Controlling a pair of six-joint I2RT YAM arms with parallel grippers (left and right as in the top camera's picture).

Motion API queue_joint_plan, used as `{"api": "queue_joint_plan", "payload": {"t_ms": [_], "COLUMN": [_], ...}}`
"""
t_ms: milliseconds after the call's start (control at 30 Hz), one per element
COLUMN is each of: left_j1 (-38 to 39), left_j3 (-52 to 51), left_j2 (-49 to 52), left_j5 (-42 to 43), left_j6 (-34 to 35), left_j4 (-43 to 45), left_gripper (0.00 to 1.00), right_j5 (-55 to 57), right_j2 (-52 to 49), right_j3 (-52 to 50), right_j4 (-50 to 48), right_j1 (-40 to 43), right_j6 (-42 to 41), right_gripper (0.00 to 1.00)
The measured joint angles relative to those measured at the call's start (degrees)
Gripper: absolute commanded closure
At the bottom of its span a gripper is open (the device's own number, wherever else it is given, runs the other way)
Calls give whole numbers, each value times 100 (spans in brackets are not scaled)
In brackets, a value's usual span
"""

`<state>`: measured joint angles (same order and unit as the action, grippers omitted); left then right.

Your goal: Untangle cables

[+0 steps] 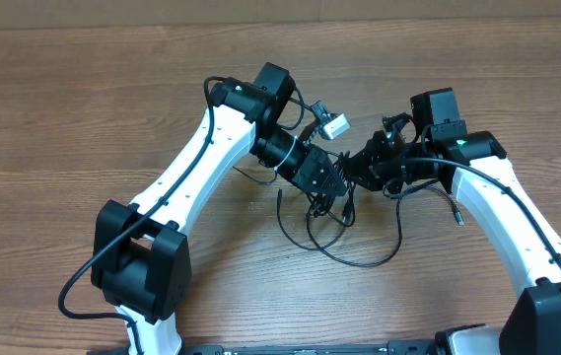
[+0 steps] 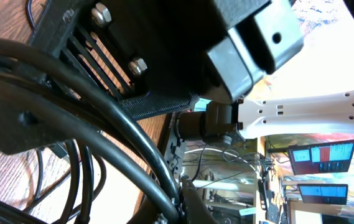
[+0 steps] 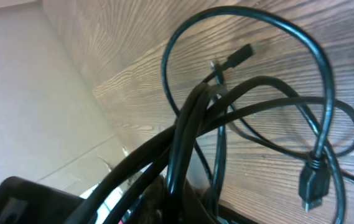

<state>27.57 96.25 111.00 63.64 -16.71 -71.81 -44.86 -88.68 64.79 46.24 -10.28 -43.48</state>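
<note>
Untangling looks barely begun: cables (image 1: pixel 321 210) form one knot mid-table, loops trailing toward the near edge; one plug (image 1: pixel 455 212) lies loose to the right; left gripper (image 1: pixel 327 187) and right gripper (image 1: pixel 357 170) meet there, fingers pinched together on the bundle; all separating is left. Wood-grain table (image 1: pixel 112 99); monitors (image 2: pixel 323 155) beyond.

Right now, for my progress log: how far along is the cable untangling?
Done: nothing visibly. The cables form one clump, with loops crossing each other on the table. In hand: the left end effector and right end effector meet at the clump, both closed on it. Left: separating every cord.
</note>
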Motion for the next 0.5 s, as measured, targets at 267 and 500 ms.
{"api": "queue_joint_plan", "payload": {"t_ms": [267,500], "left_j1": [-98,-236], "left_j3": [0,0], "left_j2": [0,0], "left_j5": [-1141,-3097], "left_j6": [92,686], "left_j4": [-181,-378], "left_gripper": [96,96], "right_j5": [1467,3161], "right_j2": [0,0], "right_j3": [7,7], "right_j4": [1222,1617], "right_j1": [0,0], "right_j6": [2,9], "right_gripper": [96,96]}}
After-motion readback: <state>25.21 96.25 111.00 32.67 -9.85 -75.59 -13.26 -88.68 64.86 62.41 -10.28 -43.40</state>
